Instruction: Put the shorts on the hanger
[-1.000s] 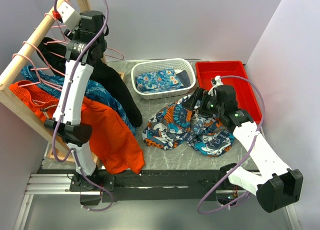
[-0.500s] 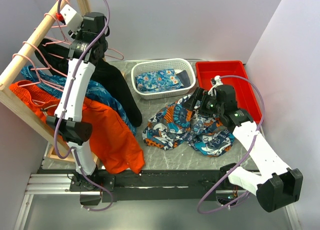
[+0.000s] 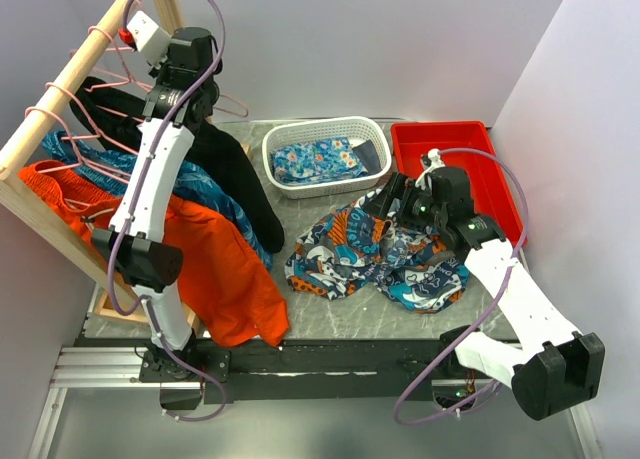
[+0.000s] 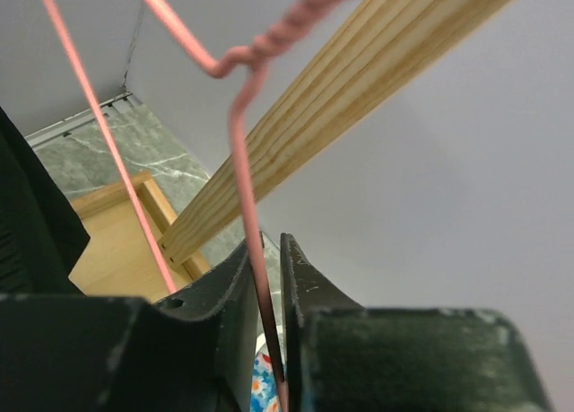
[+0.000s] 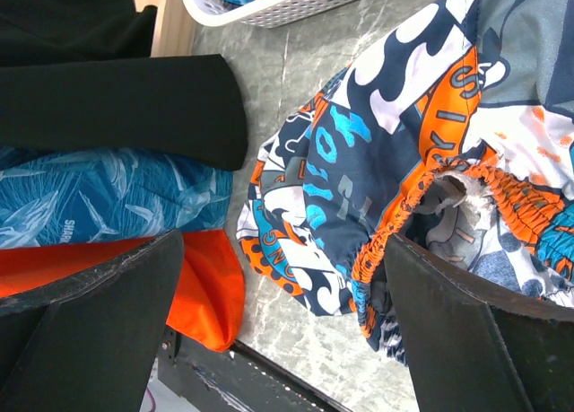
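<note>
shorts (image 3: 375,254) crumpled on the table (image 3: 330,314) by the right arm, orange/teal/navy/white patches, elastic waistband bunched. white basket (image 3: 283,139) and red bin (image 3: 470,139) just behind them. left gripper (image 4: 265,249) up at the wooden rack pole (image 4: 359,98), jaws pinching the pink hanger (image 4: 240,152) wire below its hook; right gripper (image 5: 282,241) well above the waistband, jaws spread wide.

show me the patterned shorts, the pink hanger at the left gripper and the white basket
patterned shorts (image 3: 350,251), top external view, middle of the crumpled fabric
pink hanger (image 4: 300,21), left wrist view, on the twisted neck below the hook
white basket (image 3: 325,189), top external view, on its near wall
</note>
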Motion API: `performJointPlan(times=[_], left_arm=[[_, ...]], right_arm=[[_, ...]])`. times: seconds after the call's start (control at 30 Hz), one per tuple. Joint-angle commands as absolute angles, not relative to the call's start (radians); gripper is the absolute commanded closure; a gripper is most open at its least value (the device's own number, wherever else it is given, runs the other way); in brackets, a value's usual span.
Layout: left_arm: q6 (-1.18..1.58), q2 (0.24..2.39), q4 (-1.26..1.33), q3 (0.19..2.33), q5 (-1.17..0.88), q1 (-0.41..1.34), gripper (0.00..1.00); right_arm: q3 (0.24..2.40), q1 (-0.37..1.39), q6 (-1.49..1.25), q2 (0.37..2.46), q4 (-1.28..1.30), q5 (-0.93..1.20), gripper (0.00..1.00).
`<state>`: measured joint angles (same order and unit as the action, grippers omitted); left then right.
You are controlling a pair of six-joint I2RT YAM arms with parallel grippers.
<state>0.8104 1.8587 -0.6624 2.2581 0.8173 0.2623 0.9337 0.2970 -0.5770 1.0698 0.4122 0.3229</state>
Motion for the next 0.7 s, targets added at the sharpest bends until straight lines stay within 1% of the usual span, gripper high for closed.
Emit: performJointPlan(times=[0.0,0.47,0.5,0.67], left_arm=[[0.779,1.766,-0.571,2.238,0.828,0.276,0.85],[0.641,1.743,-0.466,2.218,0.891,0.337,0.92],[0.637,1.743,-0.462,2.221,0.903,0.347,0.94],[0.629,1.735,-0.457,2.214,0.916,0.368,0.95]], right_arm=[[0.986,0.302,-0.557,1.072,0.402,0.322,0.00],[0.999,0.302,-0.557,1.085,0.403,0.308,0.00],[0.999,0.302,-0.557,1.085,0.403,0.308,0.00],[1.000,0.302,-0.558,1.088,0.405,0.308,0.00]])
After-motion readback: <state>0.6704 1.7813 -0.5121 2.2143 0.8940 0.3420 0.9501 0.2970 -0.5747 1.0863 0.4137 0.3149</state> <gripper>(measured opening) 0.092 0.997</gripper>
